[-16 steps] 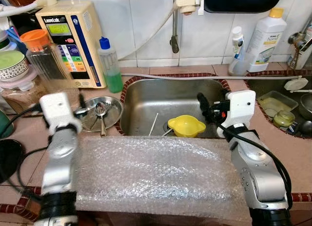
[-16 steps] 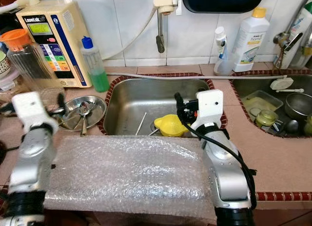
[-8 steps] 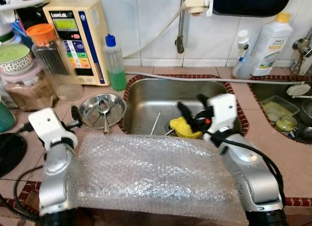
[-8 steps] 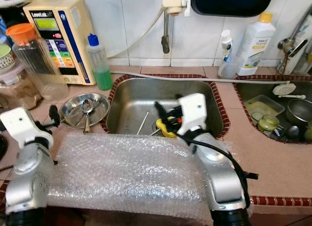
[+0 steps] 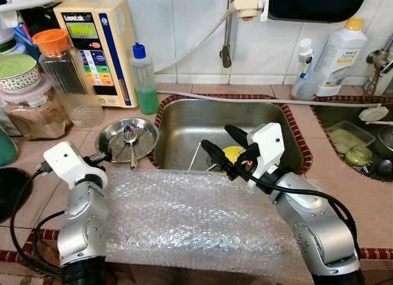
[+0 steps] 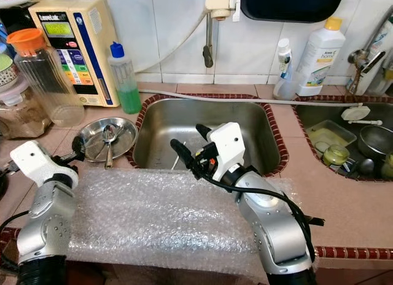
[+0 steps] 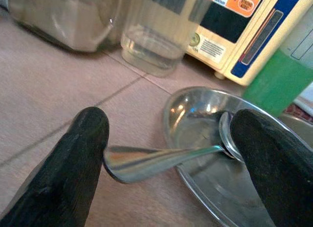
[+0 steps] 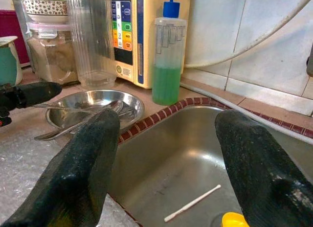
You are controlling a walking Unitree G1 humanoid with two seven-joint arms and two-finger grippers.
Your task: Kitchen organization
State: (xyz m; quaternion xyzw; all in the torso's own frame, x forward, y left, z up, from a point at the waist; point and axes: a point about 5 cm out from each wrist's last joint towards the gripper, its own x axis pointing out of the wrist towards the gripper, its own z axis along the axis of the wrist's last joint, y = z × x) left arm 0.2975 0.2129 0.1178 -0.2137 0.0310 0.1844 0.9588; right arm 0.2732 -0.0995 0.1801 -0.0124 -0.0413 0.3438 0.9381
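Hovering my right gripper [image 5: 221, 148] over the sink's [image 5: 184, 122] front edge, fingers spread wide, gripping nothing. Yellow funnel [image 5: 233, 153] is sitting in the basin just behind it. My left gripper [image 7: 168, 153] is bracketing a spoon handle [image 7: 156, 158] sticking out of the steel dish [image 5: 116, 137], fingers apart.

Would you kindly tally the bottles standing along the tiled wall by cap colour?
Blue cap: 1, the green liquid bottle
Yellow cap: 1, the large white bottle
White cap: 1, the small white bottle
Total: 3
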